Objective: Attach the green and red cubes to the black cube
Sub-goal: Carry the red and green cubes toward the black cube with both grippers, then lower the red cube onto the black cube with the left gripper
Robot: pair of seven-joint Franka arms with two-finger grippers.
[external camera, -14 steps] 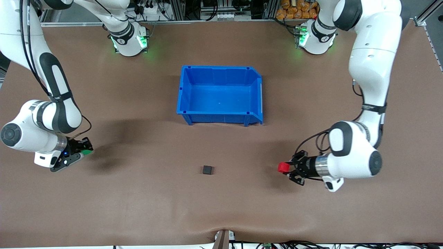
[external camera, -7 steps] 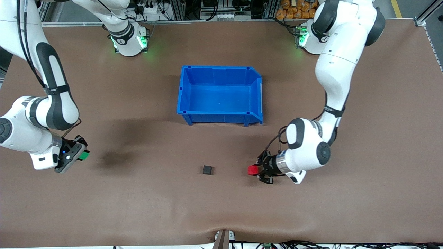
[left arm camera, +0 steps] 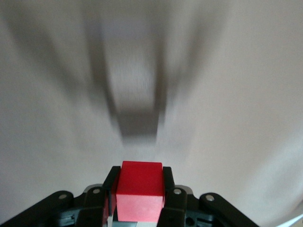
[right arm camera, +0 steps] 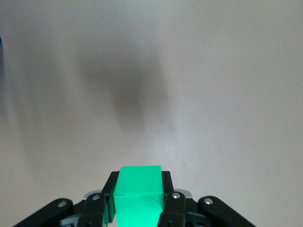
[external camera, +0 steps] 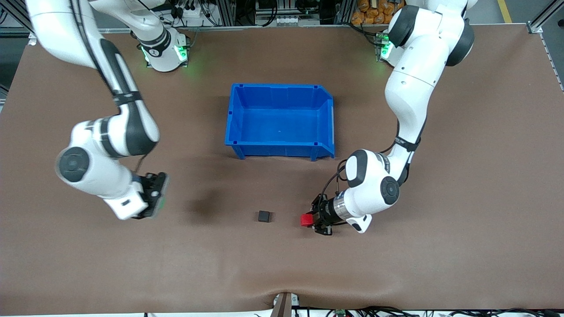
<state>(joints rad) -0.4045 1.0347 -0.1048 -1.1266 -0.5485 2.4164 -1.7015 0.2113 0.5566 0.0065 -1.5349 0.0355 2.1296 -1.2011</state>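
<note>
- Front view: black cube (external camera: 264, 216) sits on the brown surface (external camera: 282, 273), roughly mid-width, nearer the front camera than the blue bin (external camera: 280, 119), nothing touching it.
- Blue bin stands on the surface's middle, open top, its walls clear of both arms.
- Left hand (external camera: 313, 219) is over the surface just beside the black cube, toward the left arm's end; a gap shows btwn the two.
- Left hand is clamped on the red cube (external camera: 305, 220); cube pokes out past the fingertips toward the black cube.
- Left wrist view: red cube (left arm camera: 140, 191) is pinched btwn both fingers (left arm camera: 167, 184), one flat against each side face; surface ahead is blurred w/ a dark patch.
- Right hand (external camera: 157, 199) is over the surface toward the right arm's end, well apart from the black cube, blurred in the front view.
- Right hand is clamped on the green cube (external camera: 162, 203); only a thin green edge shows from the front.
- Right wrist view: green cube (right arm camera: 138, 196) is gripped square btwn the fingers (right arm camera: 166, 187), upright, top face visible.
</note>
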